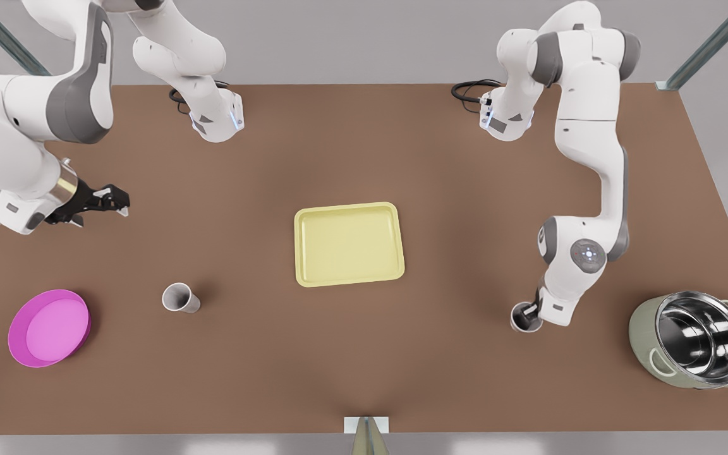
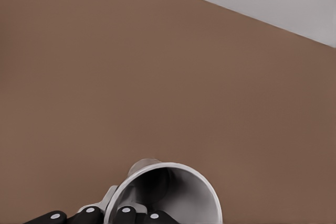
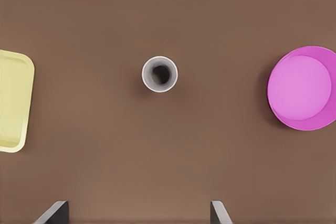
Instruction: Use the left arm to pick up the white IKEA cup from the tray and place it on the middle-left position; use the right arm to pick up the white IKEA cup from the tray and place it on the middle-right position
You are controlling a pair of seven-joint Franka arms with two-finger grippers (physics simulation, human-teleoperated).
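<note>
Soft, even overhead light is covering the brown tabletop, with the centre rendering slightly darker than the margins. Shadows are staying faint and diffuse: a small dark patch is lying beside the standing cup, and a thin one is edging the pale yellow tray. The steel pot is reflecting bright highlights and dark bands. No glare or blur is appearing elsewhere.

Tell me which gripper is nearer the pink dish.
Right. The right gripper hovers beyond the pink dish, both on the front view's left. The left gripper is far off on the front view's right, past the yellow tray, at a white cup.
</note>
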